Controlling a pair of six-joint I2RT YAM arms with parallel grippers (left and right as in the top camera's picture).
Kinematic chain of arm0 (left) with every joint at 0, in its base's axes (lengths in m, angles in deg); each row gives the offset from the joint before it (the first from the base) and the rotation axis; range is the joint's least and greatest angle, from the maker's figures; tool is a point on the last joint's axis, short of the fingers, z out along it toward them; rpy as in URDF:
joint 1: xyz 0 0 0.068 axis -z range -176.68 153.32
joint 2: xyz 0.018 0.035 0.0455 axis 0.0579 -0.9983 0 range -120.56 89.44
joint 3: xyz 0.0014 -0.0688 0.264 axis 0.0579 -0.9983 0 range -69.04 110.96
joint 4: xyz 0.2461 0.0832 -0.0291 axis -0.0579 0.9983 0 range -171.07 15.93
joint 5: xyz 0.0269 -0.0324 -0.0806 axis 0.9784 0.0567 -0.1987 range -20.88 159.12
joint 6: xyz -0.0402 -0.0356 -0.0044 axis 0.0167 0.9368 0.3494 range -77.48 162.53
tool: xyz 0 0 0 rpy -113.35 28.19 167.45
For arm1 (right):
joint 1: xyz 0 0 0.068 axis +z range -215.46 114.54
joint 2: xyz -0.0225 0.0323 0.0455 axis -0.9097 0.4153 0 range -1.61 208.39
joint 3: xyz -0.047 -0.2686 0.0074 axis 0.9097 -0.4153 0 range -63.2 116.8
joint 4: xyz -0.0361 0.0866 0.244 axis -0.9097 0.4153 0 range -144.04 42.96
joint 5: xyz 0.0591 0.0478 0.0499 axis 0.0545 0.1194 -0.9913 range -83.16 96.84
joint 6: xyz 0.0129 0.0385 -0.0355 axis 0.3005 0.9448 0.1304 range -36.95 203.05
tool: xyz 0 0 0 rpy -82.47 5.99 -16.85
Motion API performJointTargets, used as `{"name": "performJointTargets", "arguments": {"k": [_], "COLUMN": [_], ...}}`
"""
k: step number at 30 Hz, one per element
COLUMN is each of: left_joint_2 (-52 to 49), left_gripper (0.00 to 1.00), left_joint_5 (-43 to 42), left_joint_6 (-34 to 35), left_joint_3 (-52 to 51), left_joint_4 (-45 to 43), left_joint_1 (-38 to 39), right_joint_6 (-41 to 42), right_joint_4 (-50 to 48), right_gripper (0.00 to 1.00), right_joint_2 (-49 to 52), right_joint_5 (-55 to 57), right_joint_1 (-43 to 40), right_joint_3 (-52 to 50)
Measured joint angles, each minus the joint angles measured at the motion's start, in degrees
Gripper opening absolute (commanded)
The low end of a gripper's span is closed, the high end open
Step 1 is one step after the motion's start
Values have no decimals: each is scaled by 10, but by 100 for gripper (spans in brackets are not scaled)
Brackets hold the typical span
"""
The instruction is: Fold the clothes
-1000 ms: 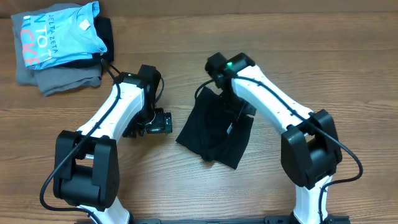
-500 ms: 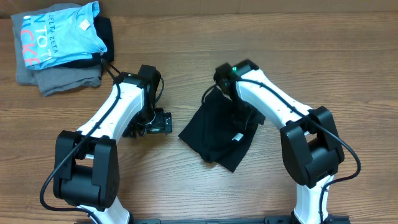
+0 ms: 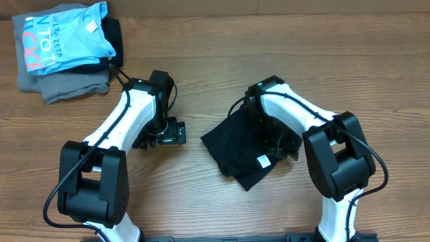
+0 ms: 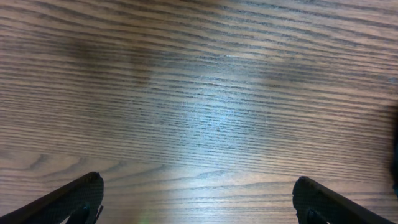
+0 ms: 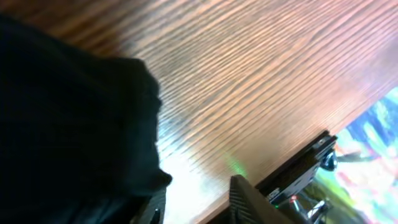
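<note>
1. Left gripper [image 4: 196,186]: fingers are spread wide, with only bare wooden table [image 3: 201,81] between them. The black T-shirt [image 3: 235,144] is off to its right, nowhere near touching.
2. Left arm [image 3: 127,117] comes up from the near edge, bends at the elbow and points the gripper down at the table, left of centre.
3. The shirt lies bunched up right of centre, white neck label [image 3: 263,160] showing near its lower right edge.
4. Right gripper [image 5: 199,202] sits over the shirt's right side. Fingers are parted, wood showing in the gap, and the fabric is bunched just beside one finger, not pinched.
5. Right arm [image 3: 295,111] arches out from the near edge, then folds back down onto the shirt.
</note>
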Motion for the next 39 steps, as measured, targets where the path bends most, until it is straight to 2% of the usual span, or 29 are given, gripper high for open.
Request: {"name": "performJointTargets", "arguments": {"k": [3,9,14,21,27,34,35,37,39], "left_joint_2": [0,0,0,0,0,0,0,0,0], "left_gripper": [100,100,100,100,100,100,100,100,100], "left_joint_5": [0,0,0,0,0,0,0,0,0], "left_joint_6": [0,0,0,0,0,0,0,0,0], "left_joint_3": [0,0,0,0,0,0,0,0,0], "left_joint_4": [0,0,-5,-6,-6,-6,-6,-7,-6], "left_joint_1": [0,0,0,0,0,0,0,0,0], "right_joint_6": [0,-19,-89,-220,-289,-308,-309,-310,-310], "right_joint_4": [39,45,-5,-108,-180,-262,-263,-264,-266], "right_gripper": [70,72,84,90,95,84,79,60,49], "right_joint_2": [-14,-119,-198,-201,-201,-198,-198,-198,-198], "right_joint_5": [0,-30,-113,-206,-220,-234,-240,-251,-260], "right_joint_1": [-8,-7,15,103,161,158,158,158,158], "right_joint_3": [20,47,53,28,-45,-125,-129,-131,-131]}}
